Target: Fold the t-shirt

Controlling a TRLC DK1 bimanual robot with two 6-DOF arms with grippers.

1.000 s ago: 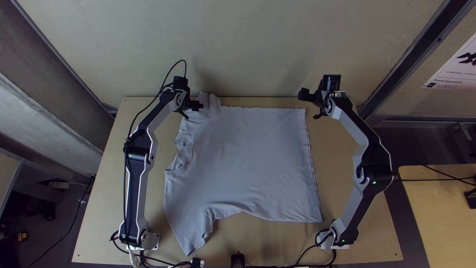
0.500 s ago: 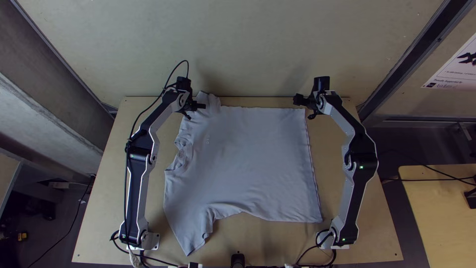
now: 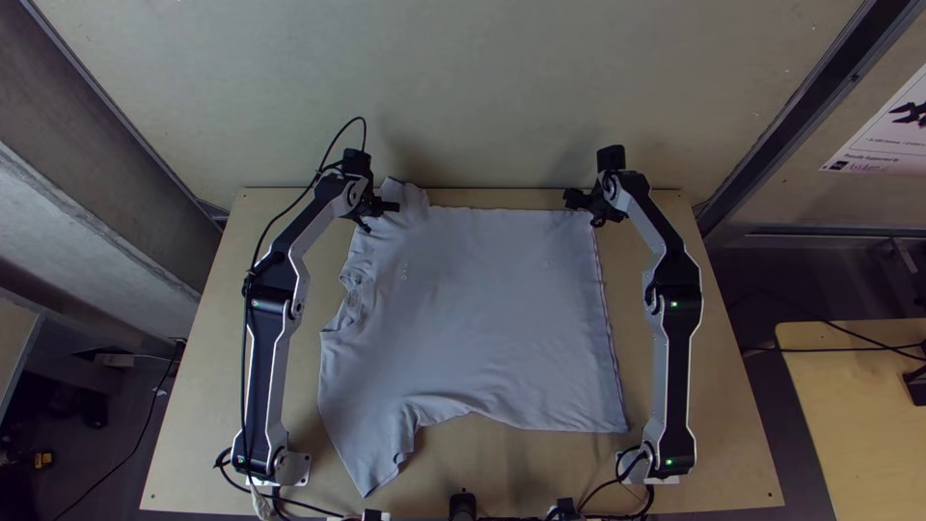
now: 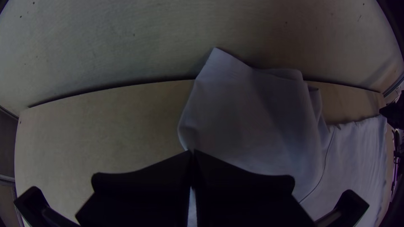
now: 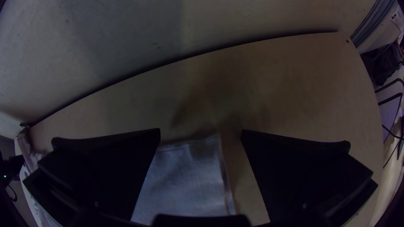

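The light grey t-shirt [image 3: 492, 318] lies mostly spread on the table, collar side toward the left arm, hem on the right, one sleeve pointing to the near edge. At the far-left sleeve is my left gripper [image 3: 376, 214]; in the left wrist view the left gripper [image 4: 192, 157] is shut on the sleeve's edge, the sleeve fabric [image 4: 248, 117] lying beyond it. My right gripper [image 3: 585, 210] is over the far right hem corner. In the right wrist view the right gripper [image 5: 200, 132] stands open, with the shirt's corner [image 5: 206, 147] between and below its fingers.
Bare wooden table [image 3: 675, 338] shows between the shirt's hem and the right arm. A pale wall [image 3: 482, 96] rises behind the table's far edge. Cables [image 3: 598, 497] lie along the near edge.
My right gripper has come down over the shirt's far right corner. The left gripper has barely shifted, and the shirt lies as before.
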